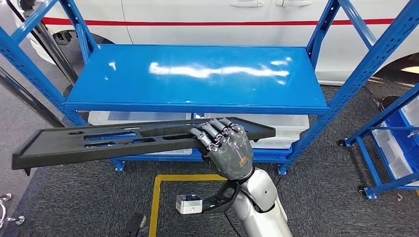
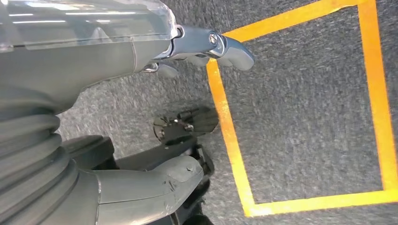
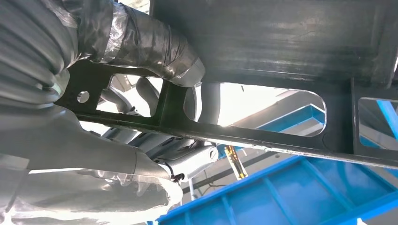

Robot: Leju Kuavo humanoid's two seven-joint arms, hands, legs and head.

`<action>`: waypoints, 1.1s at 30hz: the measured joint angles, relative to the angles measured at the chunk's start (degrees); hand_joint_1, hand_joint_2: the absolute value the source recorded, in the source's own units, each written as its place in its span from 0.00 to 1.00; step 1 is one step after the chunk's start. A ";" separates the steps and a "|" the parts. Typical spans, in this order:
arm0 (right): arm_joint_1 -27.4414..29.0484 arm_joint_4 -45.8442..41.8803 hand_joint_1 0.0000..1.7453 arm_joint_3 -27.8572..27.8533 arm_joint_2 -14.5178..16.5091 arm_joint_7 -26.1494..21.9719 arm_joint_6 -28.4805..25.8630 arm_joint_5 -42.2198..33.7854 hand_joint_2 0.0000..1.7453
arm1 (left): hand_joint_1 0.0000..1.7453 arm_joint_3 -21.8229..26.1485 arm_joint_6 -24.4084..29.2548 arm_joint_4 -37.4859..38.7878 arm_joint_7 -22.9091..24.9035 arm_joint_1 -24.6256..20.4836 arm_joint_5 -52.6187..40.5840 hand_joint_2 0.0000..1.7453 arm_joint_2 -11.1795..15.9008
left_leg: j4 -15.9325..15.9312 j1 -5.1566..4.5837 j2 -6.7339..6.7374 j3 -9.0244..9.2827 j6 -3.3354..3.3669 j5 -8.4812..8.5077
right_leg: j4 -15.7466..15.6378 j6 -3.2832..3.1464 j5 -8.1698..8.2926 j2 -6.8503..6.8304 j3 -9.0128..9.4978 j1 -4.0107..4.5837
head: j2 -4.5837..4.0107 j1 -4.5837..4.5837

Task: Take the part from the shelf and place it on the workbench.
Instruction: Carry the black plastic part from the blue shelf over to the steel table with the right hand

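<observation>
While the blue steel shelf unit (image 1: 197, 79) occupies most of the head view, its upper deck bare and glossy, the task's part has cleared it: a long black plastic panel (image 1: 99, 140) with slotted cut-outs is held in the air in front of the shelf's front edge, roughly level, touching no deck. Clear storage bins (image 1: 276, 129) sit on the lower level behind it. Behind the shelf stands a white car body with a red stripe (image 1: 207, 22); a second blue rack (image 1: 395, 138) on castors stands to the right. Grey carpet carries a yellow taped floor box (image 1: 163, 197), seen also in the left wrist view.

The right hand (image 1: 225, 148) grips the panel near its right end, fingers curled over the top face; in the right wrist view the thumb (image 3: 155, 44) presses the panel's underside beside a cut-out. Most of the panel's length projects unsupported to the left of the grip.

The left hand (image 2: 117, 61) hangs over the carpet, away from the panel. Nothing lies within it, and its fingertips (image 2: 225, 47) look loosely extended, apparently open.

Step in hand, as judged: removal from the shelf is done; transport is pending. No workbench is in sight, so the next move probably calls for turning or walking away from the shelf while keeping the long overhang level and clear of the uprights. The off-centre grip risks the panel tipping or twisting in the fingers.
</observation>
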 joint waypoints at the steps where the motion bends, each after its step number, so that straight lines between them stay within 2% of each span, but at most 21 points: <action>1: 0.03 0.00 1.00 0.11 0.00 -0.02 0.00 -0.03 1.00 | 0.00 -0.26 -0.04 0.00 0.04 0.13 -0.26 1.00 -0.05 | 0.00 0.00 0.01 -0.19 -0.33 0.35 | -1.71 -0.26 -0.24 0.04 0.90 0.20 | 0.00 0.01; 3: 0.14 0.01 1.00 0.20 0.01 -0.09 0.00 -0.23 1.00 | 0.00 -0.64 -0.11 0.00 0.07 0.43 -0.55 1.00 -0.08 | -0.19 0.01 -0.05 -0.38 -0.97 0.97 | -2.30 -0.76 0.38 0.01 0.81 0.16 | 0.00 0.02; 4: 0.16 0.01 1.00 0.22 0.01 -0.13 0.00 -0.34 1.00 | 0.00 -0.76 -0.10 0.00 0.09 0.59 -0.58 1.00 -0.06 | 0.11 0.02 -0.15 -0.65 -1.29 0.51 | -2.60 -1.10 0.83 -0.08 0.62 -0.03 | 0.00 0.01; 6: 0.17 0.02 1.00 0.33 0.01 -0.19 0.00 -0.37 1.00 | 0.00 -0.90 -0.07 0.00 0.09 0.83 -0.50 1.00 -0.03 | 3.33 0.08 -0.33 -1.88 -1.86 -2.84 | -3.07 -1.86 1.84 -0.32 -0.07 -0.42 | 0.00 -0.03; 8: 0.17 0.05 1.00 0.43 0.01 -0.20 0.00 -0.32 1.00 | 0.00 -1.02 -0.03 0.00 0.08 0.91 -0.34 1.00 -0.01 | 10.50 0.30 -0.34 -3.87 -2.33 -8.02 | -2.94 -2.18 2.65 -0.50 -1.22 -0.35 | 0.00 -0.06; 9: 0.18 0.09 1.00 0.44 0.01 -0.18 0.00 -0.28 1.00 | 0.00 -1.06 -0.02 0.00 0.08 0.92 -0.28 1.00 -0.01 | 13.88 0.41 -0.33 -4.57 -2.54 -9.72 | -2.77 -2.18 3.02 -0.57 -1.89 -0.32 | 0.00 -0.06; 10: 0.17 0.12 1.00 0.46 0.01 -0.14 0.00 -0.25 1.00 | 0.00 -1.09 0.01 0.00 0.08 0.95 -0.24 1.00 0.00 | 15.57 0.48 -0.32 -4.50 -2.71 -10.12 | -2.55 -2.12 3.35 -0.61 -2.55 -0.33 | 0.00 -0.06; 11: 0.17 0.14 1.00 0.49 0.01 -0.08 0.00 -0.21 1.00 | 0.00 -1.10 0.02 0.00 0.08 0.99 -0.20 1.00 0.00 | 15.12 0.55 -0.32 -3.39 -2.83 -9.39 | -2.24 -2.04 3.59 -0.63 -3.18 -0.37 | 0.00 -0.07; 12: 0.16 0.15 1.00 0.55 0.01 0.01 0.00 -0.15 1.00 | 0.00 -1.10 0.02 0.00 0.08 1.02 -0.15 1.00 0.00 | 12.49 0.64 -0.32 -1.22 -2.91 -7.87 | -1.85 -1.92 3.77 -0.63 -3.77 -0.43 | 0.00 -0.07; 14: 0.11 0.14 1.00 0.72 0.01 0.15 0.00 0.08 1.00 | 0.00 -1.12 -0.02 0.00 0.04 1.01 -0.05 1.00 -0.03 | 4.74 0.69 -0.44 3.79 -2.86 -5.92 | -1.09 -1.56 4.01 -0.61 -4.75 -0.50 | 0.00 -0.08; 15: 0.08 0.14 1.00 0.83 0.01 0.20 0.00 0.22 1.00 | 0.00 -1.14 -0.07 0.00 0.01 1.00 0.02 1.00 -0.08 | 1.95 0.60 -0.60 5.42 -2.61 -5.66 | -0.83 -1.25 4.26 -0.60 -5.13 -0.47 | 0.00 -0.08; 17: 0.04 0.14 1.00 1.02 0.01 0.30 0.00 0.49 1.00 | 0.00 -1.16 -0.17 0.00 -0.05 1.16 0.18 1.00 -0.18 | 0.31 0.27 -0.90 6.20 -1.96 -5.85 | -0.75 -0.51 4.97 -0.59 -5.54 -0.37 | 0.00 -0.07; 19: 0.04 0.14 1.00 1.13 -0.03 0.42 0.00 0.67 1.00 | 0.00 -1.16 -0.26 0.00 -0.07 1.42 0.30 1.00 -0.26 | 0.13 0.35 -0.74 5.74 -1.07 -5.10 | -0.74 0.20 5.27 -0.37 -5.66 -0.37 | 0.00 -0.06; 21: 0.03 0.13 1.00 1.16 -0.08 0.48 0.00 0.73 1.00 | 0.00 -1.16 -0.33 0.00 -0.08 1.40 0.33 1.00 -0.42 | -0.23 0.54 -0.48 5.09 0.03 -4.05 | 1.24 0.69 2.87 -0.05 -6.57 -0.36 | 0.00 -0.03; 23: 0.05 0.14 1.00 1.16 -0.13 0.43 0.00 0.73 1.00 | 0.00 -1.18 -0.45 0.00 -0.07 1.30 0.31 1.00 -0.58 | -0.15 0.39 -0.36 3.78 0.74 -3.01 | 7.92 0.79 -2.46 0.06 -8.83 -0.39 | 0.00 -0.01; 25: 0.09 0.15 1.00 1.15 -0.15 0.34 0.00 0.68 1.00 | 0.00 -1.22 -0.57 0.00 0.00 1.32 0.16 1.00 -0.67 | 0.26 0.05 -0.23 2.03 0.94 -2.00 | 14.73 0.78 -5.78 0.06 -10.44 -0.39 | 0.00 -0.02; 26: 0.11 0.15 1.00 1.14 -0.16 0.26 0.00 0.66 1.00 | 0.00 -1.26 -0.58 0.00 0.05 1.33 0.03 1.00 -0.72 | 0.50 -0.09 -0.18 1.19 0.94 -1.54 | 15.48 0.68 -5.44 0.05 -9.93 -0.38 | 0.00 -0.02; 27: 0.12 0.15 1.00 1.13 -0.16 0.17 0.00 0.64 1.00 | 0.00 -1.32 -0.59 0.00 0.13 1.31 -0.09 1.00 -0.78 | 0.73 -0.22 -0.14 0.36 0.92 -1.08 | 14.29 0.47 -4.17 0.05 -8.39 -0.35 | 0.00 -0.03; 29: 0.13 0.12 1.00 1.13 -0.15 0.02 0.00 0.64 1.00 | 0.00 -1.50 -0.59 0.00 0.25 1.19 -0.26 1.00 -1.00 | 1.08 -0.47 -0.17 -0.93 0.78 -0.14 | 6.95 -0.36 -1.75 0.05 -2.81 -0.11 | 0.00 -0.04; 31: 0.11 0.04 1.00 1.13 -0.12 -0.02 -0.01 0.64 1.00 | 0.00 -1.64 -0.55 0.00 0.31 0.99 -0.28 1.00 -1.20 | 1.11 -0.57 -0.21 -1.52 0.33 0.79 | 0.25 -0.98 -1.54 0.06 1.45 0.30 | 0.00 -0.03; 33: 0.01 -0.03 1.00 1.14 -0.09 0.03 -0.01 0.67 1.00 | 0.00 -1.70 -0.51 0.00 0.34 0.76 -0.28 1.00 -1.30 | 0.70 -0.39 -0.20 -1.66 -0.37 1.91 | -1.67 -1.18 -1.31 0.06 2.04 0.65 | 0.00 -0.02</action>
